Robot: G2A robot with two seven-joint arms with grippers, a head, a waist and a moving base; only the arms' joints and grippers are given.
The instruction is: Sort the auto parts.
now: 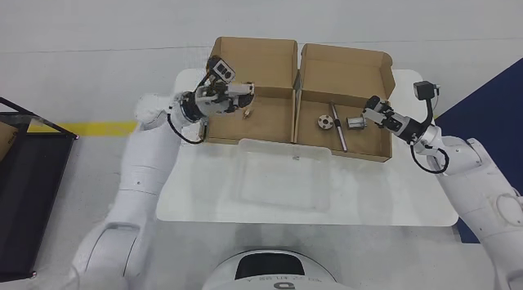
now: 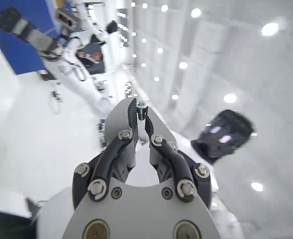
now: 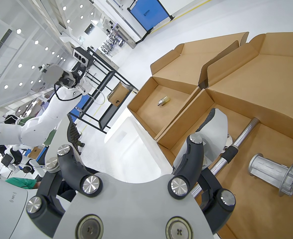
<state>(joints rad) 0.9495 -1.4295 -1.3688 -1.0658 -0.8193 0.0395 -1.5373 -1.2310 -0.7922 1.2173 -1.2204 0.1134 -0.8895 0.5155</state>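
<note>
Gripping a bolt (image 2: 141,111) at left pincer (image 2: 141,117) tips; over left box (image 1: 270,123)

Two open cardboard boxes stand side by side on the table (image 3: 136,155). The left box (image 3: 146,110) holds a small brass-coloured part (image 3: 163,100). The right box (image 3: 261,215) holds a metal rod (image 3: 243,133) and, near it, a ribbed silver cylinder (image 3: 273,174) on its side. The right gripper (image 3: 146,128) hangs over the right box, spread wide.

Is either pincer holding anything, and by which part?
The left pincer pinches a small silver socket-head bolt by its dark threaded shank, head protruding. The right pincer is open and holds nothing.
</note>
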